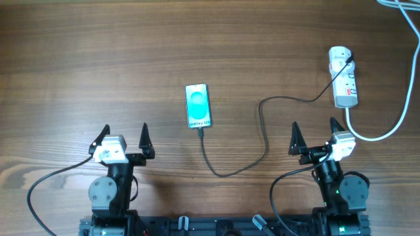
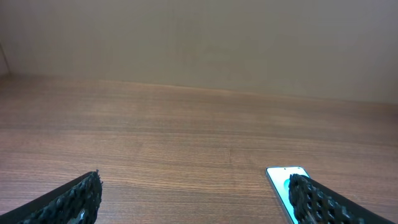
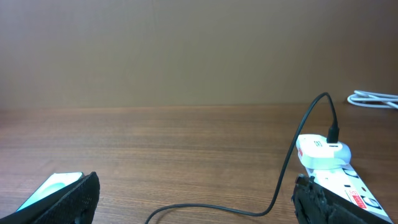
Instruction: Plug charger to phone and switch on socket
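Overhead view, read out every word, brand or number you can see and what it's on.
"Galaxy S25": dark text on the phone screen, small, so a likely reading.
Power strip: red and dark markings, too small to read.
Nothing else legible.

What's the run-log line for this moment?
left hand open, empty | right hand open, empty | charger tip at phone, mating unclear | socket untouched

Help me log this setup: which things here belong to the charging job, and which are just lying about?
Job: phone; charger; socket; white cord, the socket's own lead.
Lying about: table.
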Motion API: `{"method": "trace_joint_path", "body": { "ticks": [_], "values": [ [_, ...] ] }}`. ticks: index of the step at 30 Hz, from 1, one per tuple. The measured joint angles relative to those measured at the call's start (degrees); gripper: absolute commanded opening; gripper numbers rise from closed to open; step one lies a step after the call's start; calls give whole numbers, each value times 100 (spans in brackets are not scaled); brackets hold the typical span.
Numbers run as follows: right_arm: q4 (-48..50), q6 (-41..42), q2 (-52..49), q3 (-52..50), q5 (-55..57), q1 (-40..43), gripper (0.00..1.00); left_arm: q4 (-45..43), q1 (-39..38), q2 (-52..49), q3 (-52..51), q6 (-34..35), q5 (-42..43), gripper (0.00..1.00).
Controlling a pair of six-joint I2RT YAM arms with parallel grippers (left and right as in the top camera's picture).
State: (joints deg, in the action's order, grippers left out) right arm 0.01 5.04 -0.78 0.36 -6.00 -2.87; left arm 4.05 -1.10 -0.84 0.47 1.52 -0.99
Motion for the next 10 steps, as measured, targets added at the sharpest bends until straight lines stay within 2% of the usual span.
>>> {"method": "trace_joint_path", "body": {
  "ticks": [10],
  "values": [
    [0,0,0,0,-2,0,100,0,0,0,0,0,0,100]
  ]
}}
